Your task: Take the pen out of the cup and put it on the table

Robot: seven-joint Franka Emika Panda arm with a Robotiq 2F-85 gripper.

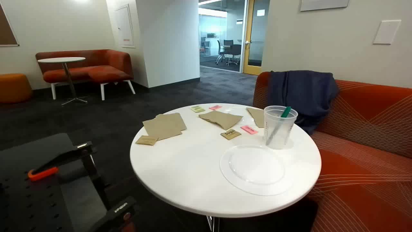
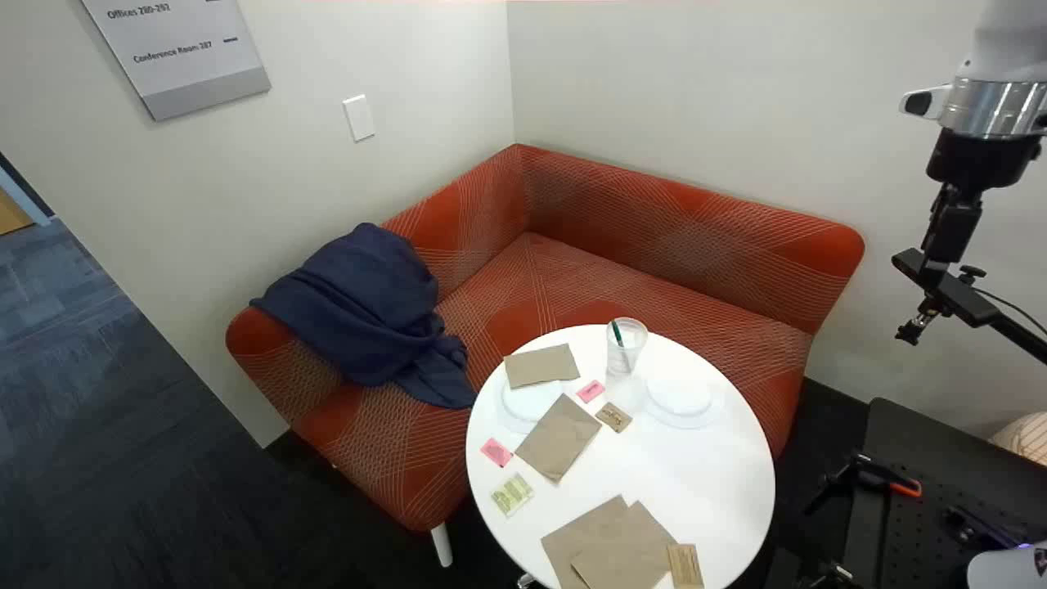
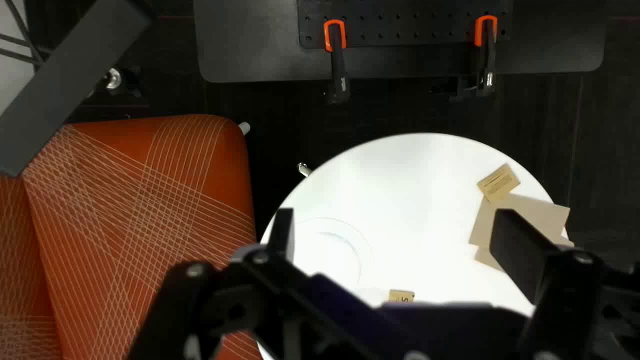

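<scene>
With the jaws of the gripper [image 3: 396,230] spread wide (as the wrist view shows), the pen [image 1: 285,112] leans inside the clear cup [image 1: 285,133], green end up at the rim, on the white table [image 1: 186,170] near a clear plate [image 1: 257,167]

white-and-silver robot arm [image 2: 998,102]: hanging nose-down, way over at the edge in an exterior view
black two-finger gripper [image 3: 397,245]: spread real wide — flat black pads [image 3: 516,257] well apart

An exterior view looked across the near table [image 1: 193,164] to a far door [image 1: 256,38]; an exterior view, higher, looked down at the couch [image 2: 646,262]. Both shared table and couch; the wrist view faced downward.
</scene>
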